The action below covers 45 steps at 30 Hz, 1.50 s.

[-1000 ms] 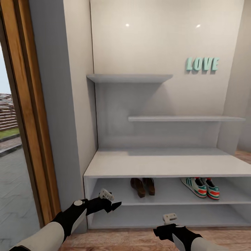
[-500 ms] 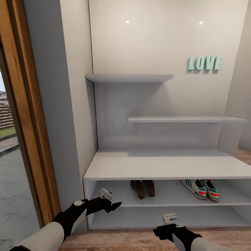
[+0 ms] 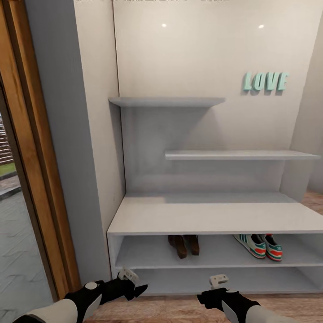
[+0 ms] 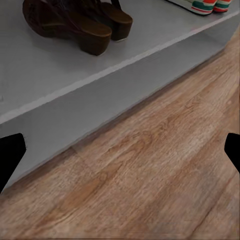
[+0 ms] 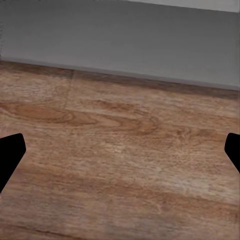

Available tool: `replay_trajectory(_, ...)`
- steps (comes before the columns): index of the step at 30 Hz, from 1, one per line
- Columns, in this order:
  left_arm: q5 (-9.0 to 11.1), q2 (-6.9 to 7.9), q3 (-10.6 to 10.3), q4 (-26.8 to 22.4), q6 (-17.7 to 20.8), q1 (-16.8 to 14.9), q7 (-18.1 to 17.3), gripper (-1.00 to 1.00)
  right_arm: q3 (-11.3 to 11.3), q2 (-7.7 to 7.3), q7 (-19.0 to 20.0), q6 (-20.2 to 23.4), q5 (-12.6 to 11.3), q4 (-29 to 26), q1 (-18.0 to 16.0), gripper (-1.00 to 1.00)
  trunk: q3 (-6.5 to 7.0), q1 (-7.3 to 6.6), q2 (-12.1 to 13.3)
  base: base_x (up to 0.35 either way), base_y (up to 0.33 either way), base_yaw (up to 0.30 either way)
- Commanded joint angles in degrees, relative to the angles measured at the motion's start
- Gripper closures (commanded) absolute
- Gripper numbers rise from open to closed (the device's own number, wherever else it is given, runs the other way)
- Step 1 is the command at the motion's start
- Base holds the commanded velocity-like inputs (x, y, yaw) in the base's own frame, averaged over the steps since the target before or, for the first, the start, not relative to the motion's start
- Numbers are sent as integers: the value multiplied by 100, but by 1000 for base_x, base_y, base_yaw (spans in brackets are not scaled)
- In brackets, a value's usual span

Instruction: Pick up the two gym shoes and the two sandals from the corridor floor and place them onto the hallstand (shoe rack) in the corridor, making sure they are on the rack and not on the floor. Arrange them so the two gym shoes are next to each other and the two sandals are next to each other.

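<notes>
Left arm has dropped since a second ago: the left claw (image 3: 130, 283) now sits lower, near the floor (image 3: 170, 309) in front of the rack's bottom opening, where earlier it was up at the level of the shoe shelf. Camera has also shifted a little, so the small drift of the whole scene is not the things moving. Right claw (image 3: 214, 291) looks unchanged, low by the floor.

Both claws: fingers spread wide in the wrist views, nothing between them, just bare planks below.

Sandals (image 3: 184, 244) stand as a pair, side by side, on the upper of the two low shelves of the shoe rack (image 3: 206, 215), left of centre. Sneakers (image 3: 259, 246) are on the same shelf, well to the right, also side by side. Left wrist view confirms it: sandals (image 4: 75, 22) on the shelf, sneakers (image 4: 205, 5) further along.

My read: all four are on the rack and paired, no shoes visible on the floor. Task looks done; the lowered arm reads as backing off.
</notes>
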Motion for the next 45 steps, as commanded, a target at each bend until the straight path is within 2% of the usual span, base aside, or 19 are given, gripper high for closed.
replay_trajectory(1,56,1,-47,67,-85,-1,-11,-100,-3,-2,17,29,59,-11,-1,-100,11,-24,39,0,0,0)
replay_trajectory(8,68,4,-34,171,-189,189,1,-100,-3,-2,17,29,59,-11,-1,-100,136,-178,319,0,0,0)
replay_trajectory(10,70,9,-30,173,-191,301,255,-100,-3,-2,17,29,59,-11,-1,-100,172,-221,399,0,0,0)
replay_trajectory(14,70,10,-30,173,-192,379,381,-100,-3,-2,17,29,59,-11,-1,-100,244,-309,560,0,0,0)
replay_trajectory(33,62,19,-30,173,-191,547,415,-100,-3,12,17,37,67,-10,159,-100,585,-727,1322,0,0,0)
replay_trajectory(41,62,45,-30,173,-191,793,415,-100,-3,30,17,38,67,-7,478,-100,728,-902,1643,0,0,0)
replay_trajectory(45,62,126,-30,173,-191,922,416,-100,-3,33,17,38,67,-3,671,-100,728,-902,1643,0,0,0)
